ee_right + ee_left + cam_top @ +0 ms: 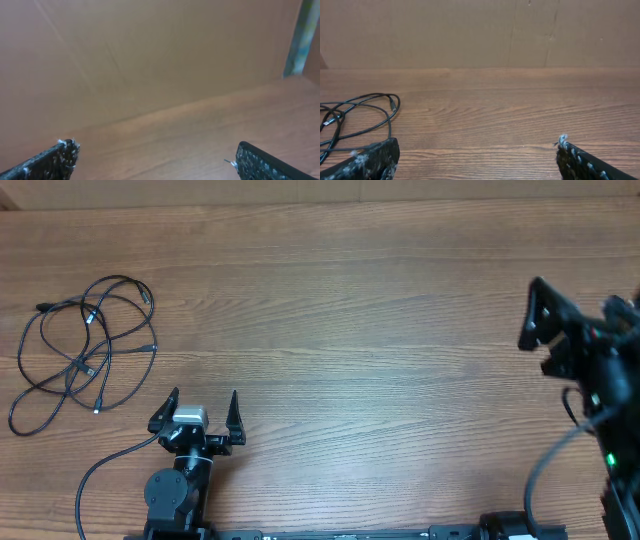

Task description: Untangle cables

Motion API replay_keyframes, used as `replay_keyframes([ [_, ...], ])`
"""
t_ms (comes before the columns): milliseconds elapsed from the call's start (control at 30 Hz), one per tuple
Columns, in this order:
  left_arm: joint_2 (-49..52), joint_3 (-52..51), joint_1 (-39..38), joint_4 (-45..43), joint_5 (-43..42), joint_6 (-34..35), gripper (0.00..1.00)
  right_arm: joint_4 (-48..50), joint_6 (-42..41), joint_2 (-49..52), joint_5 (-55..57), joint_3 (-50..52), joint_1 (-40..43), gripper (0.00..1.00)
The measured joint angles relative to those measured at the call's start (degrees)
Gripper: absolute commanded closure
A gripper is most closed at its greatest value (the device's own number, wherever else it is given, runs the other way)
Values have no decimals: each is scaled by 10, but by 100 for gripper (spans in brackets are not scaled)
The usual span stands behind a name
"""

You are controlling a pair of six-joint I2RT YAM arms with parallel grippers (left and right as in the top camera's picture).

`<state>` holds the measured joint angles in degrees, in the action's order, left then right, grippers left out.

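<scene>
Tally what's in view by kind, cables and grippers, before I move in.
Tangle of black cables: 1 (the cords overlap too much to count separately)
Grippers, fingers apart and holding nothing: 2, the left gripper and the right gripper
Total: 3

Matt wood table (380, 330) (cables (88, 315): smooth plstc)
</scene>
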<state>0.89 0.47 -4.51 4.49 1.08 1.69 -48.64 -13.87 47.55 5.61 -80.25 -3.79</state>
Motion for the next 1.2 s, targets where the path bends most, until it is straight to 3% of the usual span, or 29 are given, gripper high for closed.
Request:
replay_keyframes([
  [433,0,0,0,0,0,0,0,-15,0,-8,0,18,0,0],
  [833,-1,0,0,0,0,0,0,-20,0,-225,4,287,0,0],
  [1200,-1,0,0,0,0,0,0,-19,0,-312,4,408,0,0],
])
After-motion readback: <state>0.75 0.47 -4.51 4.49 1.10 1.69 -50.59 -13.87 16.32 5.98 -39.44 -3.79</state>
